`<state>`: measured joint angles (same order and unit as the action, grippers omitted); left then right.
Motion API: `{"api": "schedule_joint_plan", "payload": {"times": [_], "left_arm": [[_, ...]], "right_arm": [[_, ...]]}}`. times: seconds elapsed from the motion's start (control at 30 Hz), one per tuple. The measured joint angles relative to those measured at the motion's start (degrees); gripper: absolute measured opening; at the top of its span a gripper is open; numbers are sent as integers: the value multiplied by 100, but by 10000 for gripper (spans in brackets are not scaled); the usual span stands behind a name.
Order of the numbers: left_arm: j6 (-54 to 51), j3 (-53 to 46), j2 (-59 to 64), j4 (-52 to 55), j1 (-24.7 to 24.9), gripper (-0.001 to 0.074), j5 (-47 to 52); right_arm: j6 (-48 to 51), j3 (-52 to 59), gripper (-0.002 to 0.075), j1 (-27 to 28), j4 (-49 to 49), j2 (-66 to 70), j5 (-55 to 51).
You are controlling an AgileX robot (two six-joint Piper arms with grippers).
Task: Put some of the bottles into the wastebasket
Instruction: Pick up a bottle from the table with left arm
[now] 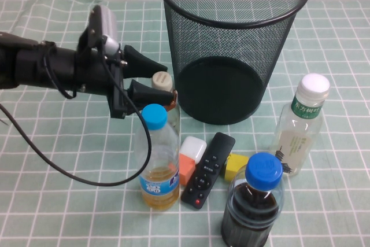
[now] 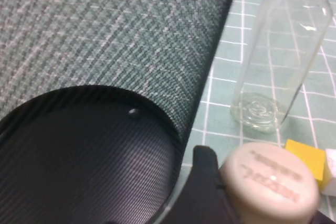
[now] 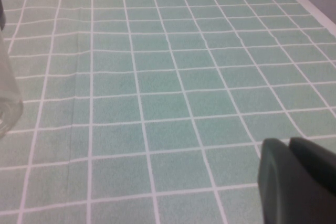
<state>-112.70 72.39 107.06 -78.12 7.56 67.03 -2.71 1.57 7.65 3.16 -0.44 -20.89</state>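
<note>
Wastebasket (image 1: pixel 231 44): round black wire-mesh | small bottle (image 1: pixel 163 82): beige ribbed cap

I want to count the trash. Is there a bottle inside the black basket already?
No. In the high view the wastebasket holds nothing, and the beige-capped bottle stands outside it by the left pincer.

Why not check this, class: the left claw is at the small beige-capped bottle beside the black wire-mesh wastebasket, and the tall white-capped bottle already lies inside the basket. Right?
Not quite. The high view shows the tall white-capped clear plastic bottle standing on the table to the right of the black wire-mesh wastebasket, not inside. The rest holds.
</note>
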Motion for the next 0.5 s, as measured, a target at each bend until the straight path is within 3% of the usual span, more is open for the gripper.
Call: {"api": "schedule_joint_plan", "payload": {"times": [0.3,0.4,0.5], "left_arm": [[-172,0,12,0,92,463,-33],[-172,0,12,0,92,405,-58],[-172,0,12,0,92,294,-140]], "right_arm": [[0,0,-8,0,0,0,0],[0,0,-8,0,0,0,0],[0,0,-8,0,0,0,0]]}}
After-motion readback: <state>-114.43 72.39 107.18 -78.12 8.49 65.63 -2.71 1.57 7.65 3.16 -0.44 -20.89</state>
